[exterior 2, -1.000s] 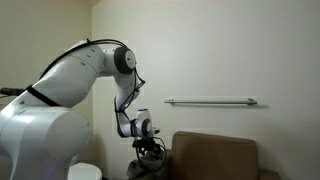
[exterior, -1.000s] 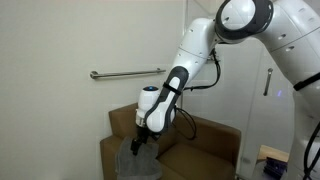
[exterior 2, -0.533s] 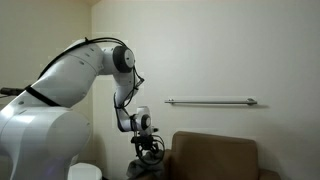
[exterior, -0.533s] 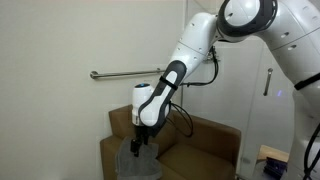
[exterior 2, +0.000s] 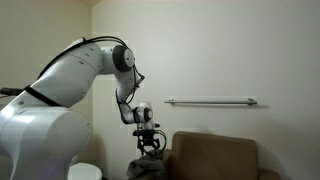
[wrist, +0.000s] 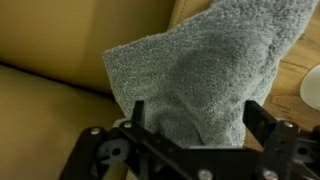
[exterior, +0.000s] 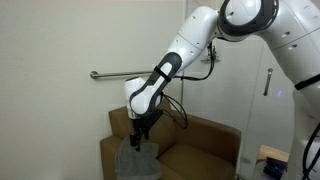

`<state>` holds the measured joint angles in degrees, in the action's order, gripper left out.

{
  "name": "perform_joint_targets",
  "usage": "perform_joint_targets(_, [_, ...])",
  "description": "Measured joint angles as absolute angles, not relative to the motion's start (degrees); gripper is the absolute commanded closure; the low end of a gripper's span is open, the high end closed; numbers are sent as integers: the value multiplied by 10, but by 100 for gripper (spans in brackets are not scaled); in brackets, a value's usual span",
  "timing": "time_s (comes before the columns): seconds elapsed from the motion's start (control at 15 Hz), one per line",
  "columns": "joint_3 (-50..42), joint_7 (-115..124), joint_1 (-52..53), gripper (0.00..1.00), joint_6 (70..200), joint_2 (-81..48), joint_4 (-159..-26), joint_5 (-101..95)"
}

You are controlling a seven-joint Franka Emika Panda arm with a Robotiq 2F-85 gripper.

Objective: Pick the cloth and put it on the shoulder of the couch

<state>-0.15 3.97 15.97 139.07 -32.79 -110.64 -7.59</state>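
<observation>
The grey cloth [exterior: 135,161] lies rumpled over the brown padded arm [exterior: 111,150] of the armchair; it also shows in an exterior view [exterior 2: 147,169]. In the wrist view the cloth [wrist: 205,70] fills the middle and hangs over the brown upholstery [wrist: 50,115]. My gripper [exterior: 140,139] hangs just above the cloth, pointing down, and also shows in an exterior view [exterior 2: 150,150]. In the wrist view its two fingers [wrist: 193,115] stand wide apart, with the cloth below and between them. The gripper is open and holds nothing.
A metal grab bar [exterior: 125,73] runs along the wall behind the armchair, seen in both exterior views [exterior 2: 210,101]. The chair's back [exterior 2: 215,155] is to the right. A white round object [exterior 2: 85,172] stands on the floor beside the chair. A door is at the right.
The arm has lifted and swung a little left, raising the gripper off the cloth. The cloth stays on the chair's arm.
</observation>
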Motion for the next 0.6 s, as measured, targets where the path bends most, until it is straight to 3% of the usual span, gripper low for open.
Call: perform_joint_targets(0.6, [-11, 54, 152, 0, 1334, -324, -1058, -76])
